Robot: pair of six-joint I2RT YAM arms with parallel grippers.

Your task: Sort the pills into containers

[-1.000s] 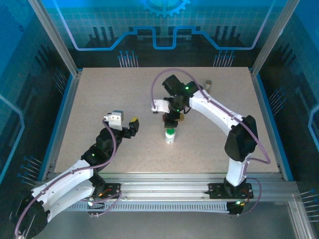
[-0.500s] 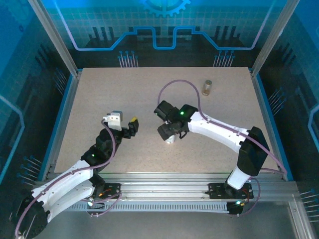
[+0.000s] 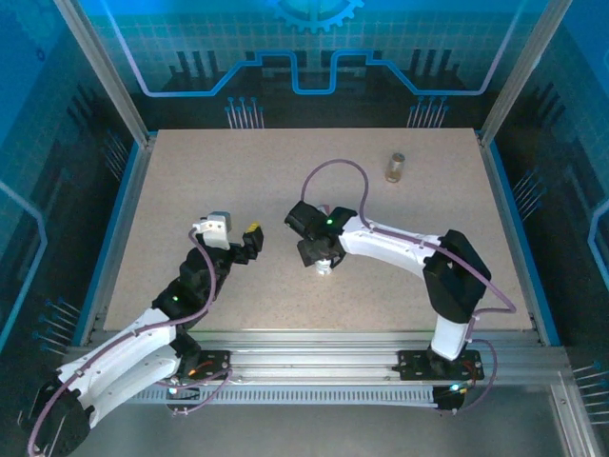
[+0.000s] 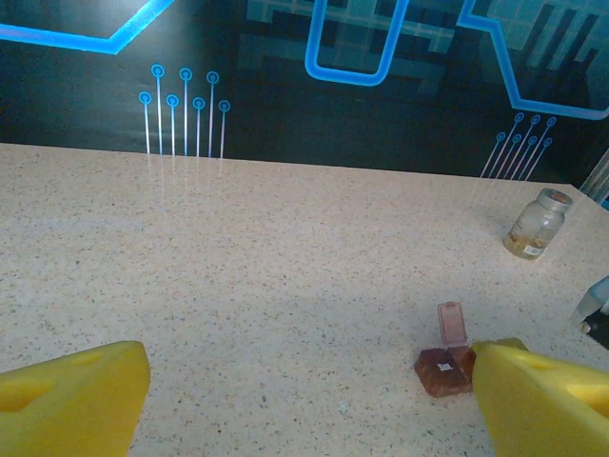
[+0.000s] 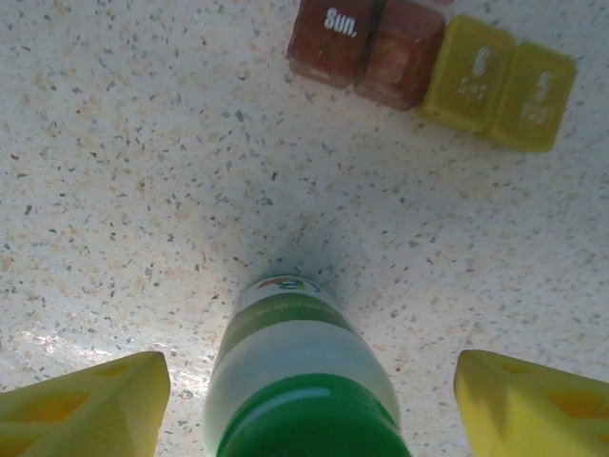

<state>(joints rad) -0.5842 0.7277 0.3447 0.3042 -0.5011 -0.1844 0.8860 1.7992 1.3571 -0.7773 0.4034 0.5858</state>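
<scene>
dark red container (image 5: 366, 48) | yellow container (image 5: 500, 86) | bottle (image 5: 300, 347) white, green cap | table (image 5: 114, 143) speckled

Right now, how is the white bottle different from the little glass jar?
The white bottle is solid white with a green cap; the glass jar is see-through with a grey lid. The bottle sits between the right gripper's open fingers; the jar stands alone near the table's far edge. Both are capped.

Even overhead light falls on the pale surface (image 3: 190, 190), with a cool blue glow behind. In the right wrist view, the bottle (image 5: 300, 352) throws a soft shadow; its green cap blurs up close, while the containers (image 5: 400, 67) stay sharp.
</scene>
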